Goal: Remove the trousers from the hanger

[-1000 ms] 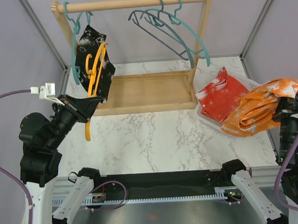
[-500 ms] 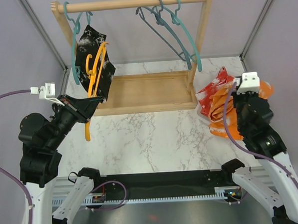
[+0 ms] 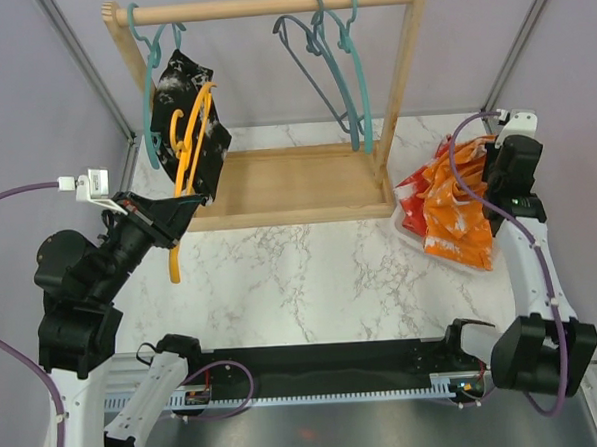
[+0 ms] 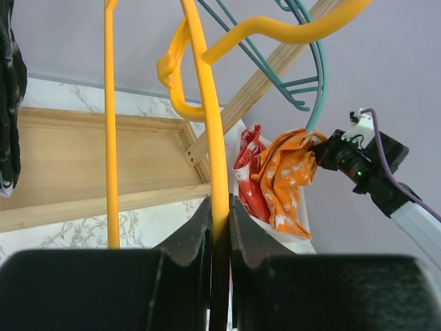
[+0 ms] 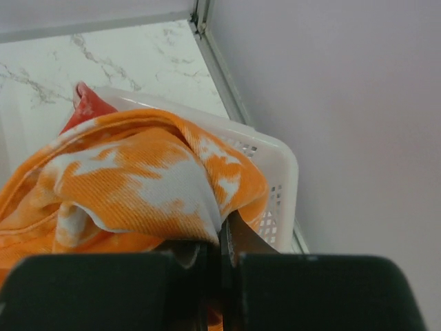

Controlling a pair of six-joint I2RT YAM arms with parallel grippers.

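Observation:
The black trousers [image 3: 188,119] hang on a teal hanger at the left end of the wooden rack's rod [image 3: 267,5]. My left gripper [image 3: 181,212] is shut on a yellow hanger's upper bar; the jaws pinch it [image 4: 219,207]. The black cloth shows at the left edge of the left wrist view [image 4: 8,103]. My right gripper [image 3: 496,161] is shut on the orange trousers [image 3: 453,210], which dangle over the white basket [image 5: 275,165]. The cloth drapes over the right gripper [image 5: 222,231]. The red trousers [image 3: 410,203] lie in the basket. The beige trousers are out of view.
Two empty teal and grey hangers [image 3: 346,71] hang at the rod's right end, and one teal hanger [image 3: 149,91] holds the black trousers. The rack's wooden base [image 3: 296,184] lies at the back. The enclosure walls stand close to the basket on the right.
My right arm has swung from the right edge to the back right, carrying the orange trousers over the basket. The empty hangers have swung to hang straight. The left arm has stayed put.

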